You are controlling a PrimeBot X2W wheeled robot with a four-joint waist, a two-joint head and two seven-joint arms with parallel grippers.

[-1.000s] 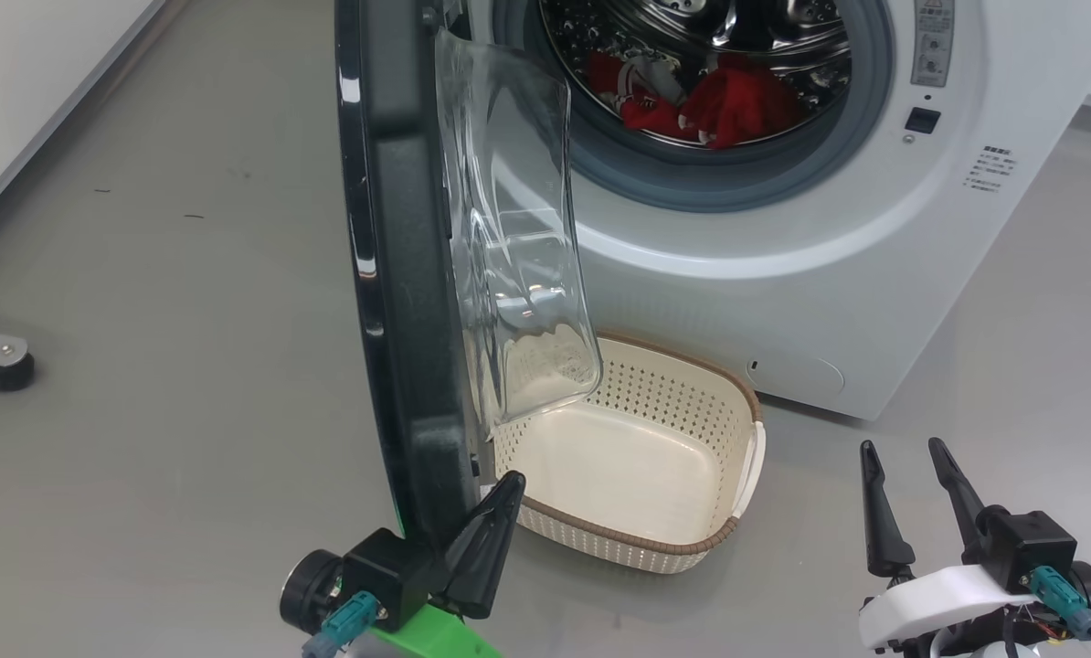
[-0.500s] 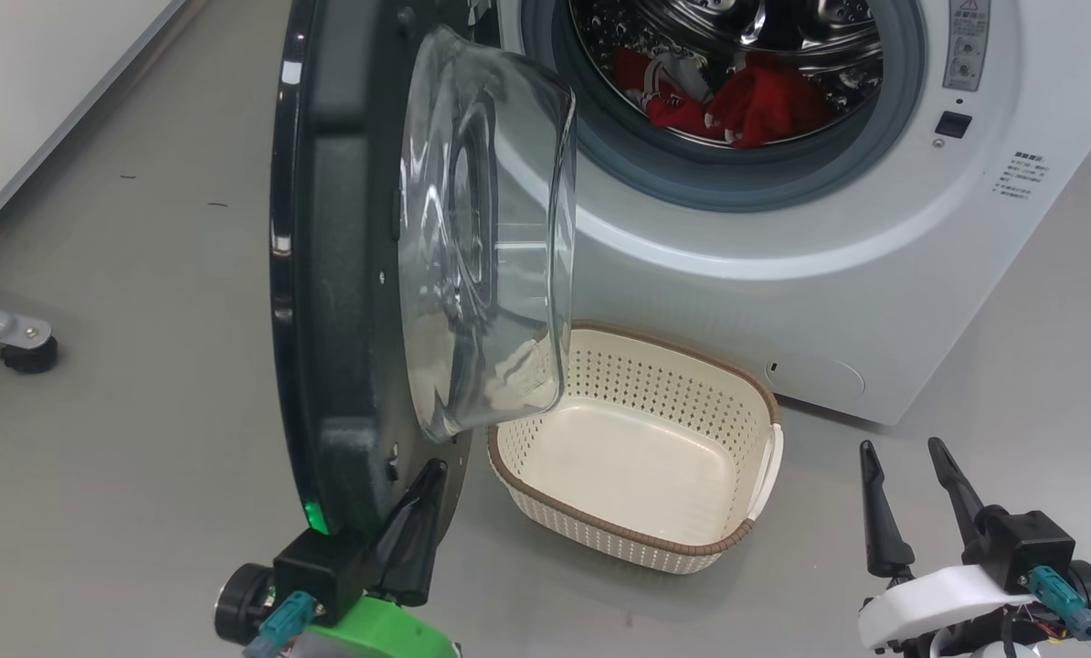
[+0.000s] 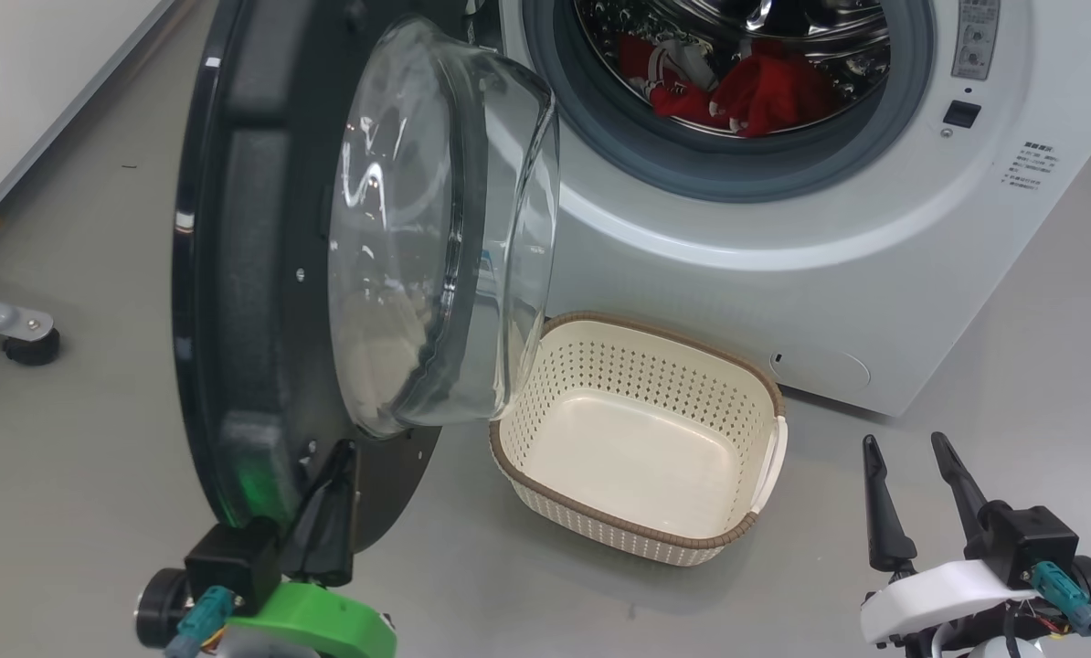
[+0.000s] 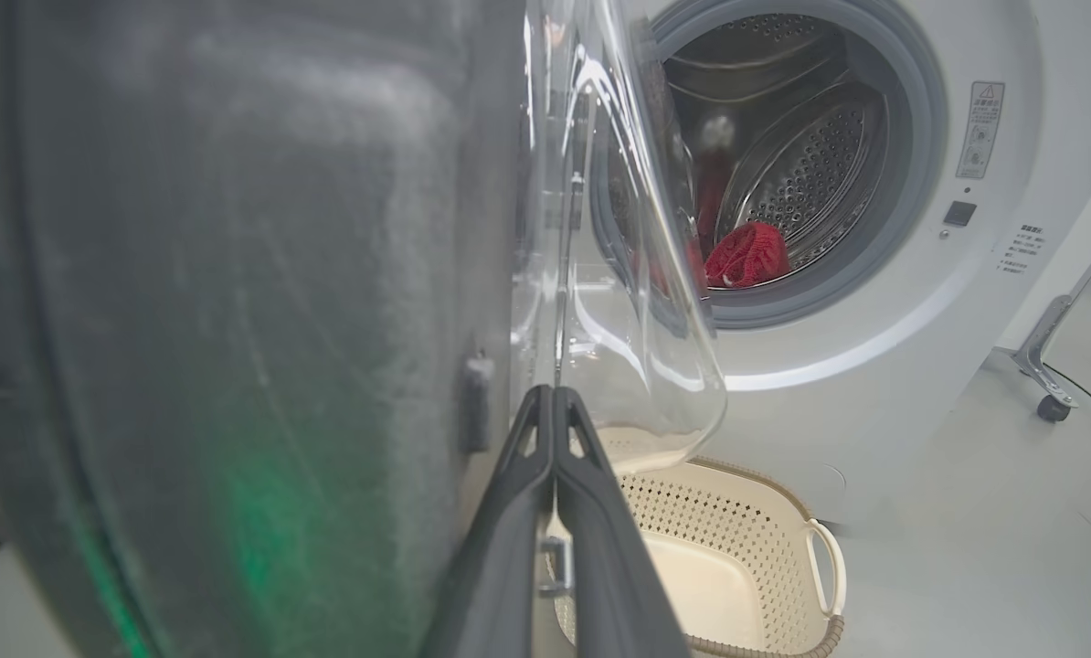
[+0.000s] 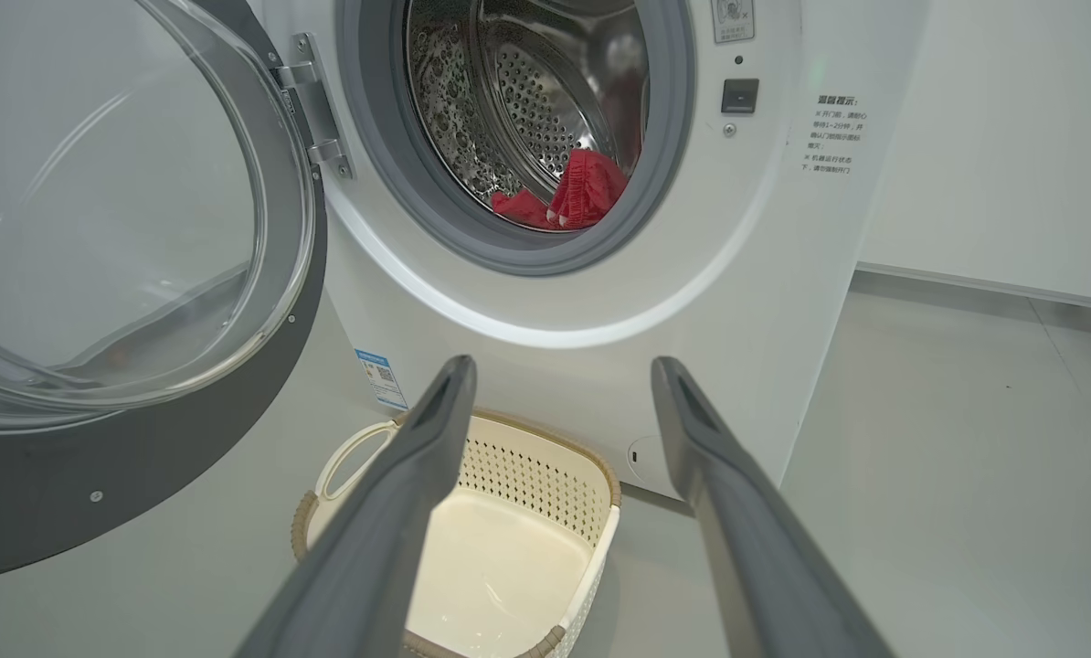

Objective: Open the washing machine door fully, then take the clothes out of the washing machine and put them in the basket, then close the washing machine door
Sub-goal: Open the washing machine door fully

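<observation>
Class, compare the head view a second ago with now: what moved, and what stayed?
The washing machine door swung wider open, toward the view's left, and the shut left gripper at its lower inner edge went left with it. Nothing was grasped or released. The right gripper stayed open, the clothes stayed in the washing machine, and the basket stayed empty.

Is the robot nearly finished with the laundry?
Not nearly. The washing machine door stands wide open, with the shut left pincer against its inner side. The red clothes lie in the drum, the basket is empty, the right pincer hangs open. Emptying and closing remain.
</observation>
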